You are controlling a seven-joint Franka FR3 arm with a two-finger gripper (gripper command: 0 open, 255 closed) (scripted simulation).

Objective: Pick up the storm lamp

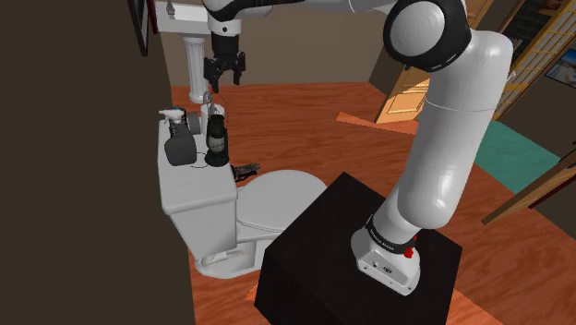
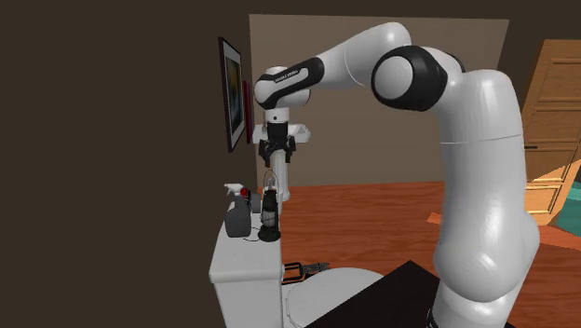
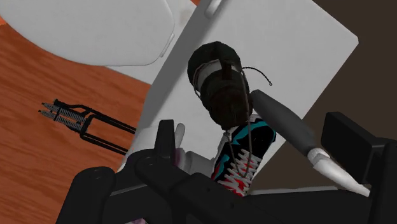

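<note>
Progress is slight: the approach looks done, the grasp and the lift are not. The tool (image 1: 224, 72) hangs at twelve o'clock from the storm lamp (image 1: 216, 140) in the shoulder view, with clear air between them. Its two fingers (image 3: 347, 137) stand wide apart and grip nothing. The lamp stands upright on the toilet tank (image 1: 198, 185), its thin wire handle rising toward the tool. I judge that what is left is to come down, close on the lamp or its handle, and raise it off the tank.

Counting across the shoulder view from its left:
- One spray bottle (image 1: 174, 117), at about nine o'clock from the lamp.
- One dark shoe (image 1: 178, 148) with pale laces, between ten and eleven o'clock from the lamp, behind the spray bottle.
- One storm lamp, dark with a paler band at its middle.
- One black sprung object (image 1: 246, 171), at four o'clock from the lamp by the tank's edge. I cannot tell what it rests on.
- One white toilet with its seat lid (image 1: 277, 198) down.
- One arm with one tool.
</note>
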